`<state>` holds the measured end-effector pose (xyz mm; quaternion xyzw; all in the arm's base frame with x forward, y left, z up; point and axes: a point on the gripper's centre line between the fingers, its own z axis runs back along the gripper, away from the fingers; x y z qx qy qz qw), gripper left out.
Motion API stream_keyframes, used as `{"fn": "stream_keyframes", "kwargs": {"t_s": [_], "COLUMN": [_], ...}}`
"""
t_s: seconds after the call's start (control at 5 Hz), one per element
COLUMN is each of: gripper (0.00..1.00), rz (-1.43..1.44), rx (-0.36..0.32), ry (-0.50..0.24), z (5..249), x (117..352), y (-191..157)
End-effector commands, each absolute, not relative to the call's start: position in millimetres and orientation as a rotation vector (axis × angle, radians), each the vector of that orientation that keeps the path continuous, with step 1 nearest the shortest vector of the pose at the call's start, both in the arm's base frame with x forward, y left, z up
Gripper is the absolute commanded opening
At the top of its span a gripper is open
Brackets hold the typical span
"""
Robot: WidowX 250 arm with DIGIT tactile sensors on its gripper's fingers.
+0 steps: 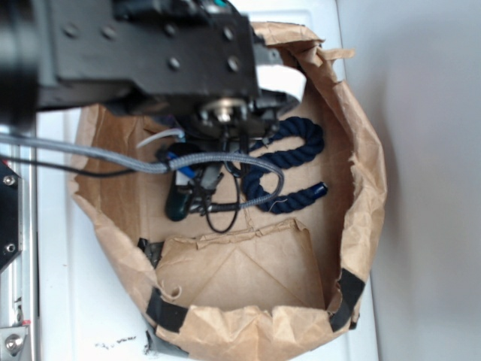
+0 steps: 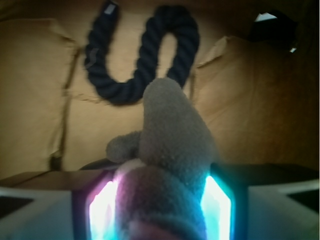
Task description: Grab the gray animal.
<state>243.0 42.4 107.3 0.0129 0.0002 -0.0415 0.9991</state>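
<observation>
The gray animal (image 2: 172, 135), a fuzzy gray plush with rounded lobes, fills the middle of the wrist view. It sticks out from between the two glowing pads (image 2: 102, 210) of my gripper (image 2: 160, 207), which is shut on it. In the exterior view the black arm hangs over the paper bag (image 1: 361, 188), and the gripper and the gray animal are hidden beneath it. The plush looks lifted clear of the bag's floor.
A navy blue rope (image 1: 289, 169) lies coiled on the bag's floor; it also shows as the rope (image 2: 145, 55) at the top of the wrist view. A dark green oblong toy (image 1: 179, 201) lies under the arm's cables. The bag's crumpled walls ring the space.
</observation>
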Motion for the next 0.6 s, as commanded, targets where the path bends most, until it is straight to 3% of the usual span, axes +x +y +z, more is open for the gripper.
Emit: {"fn": "stream_keyframes", "kwargs": {"t_s": [0.0, 0.2, 0.4], "gripper": [0.0, 0.0, 1.0], "rz": [-0.127, -0.141, -0.141], "rx": [0.007, 0.007, 0.007], "ry": [-0.098, -0.101, -0.101], "z": [136.9, 137.0, 137.0], "x": [244.0, 244.0, 244.0], "y": [47.2, 45.2, 45.2]}}
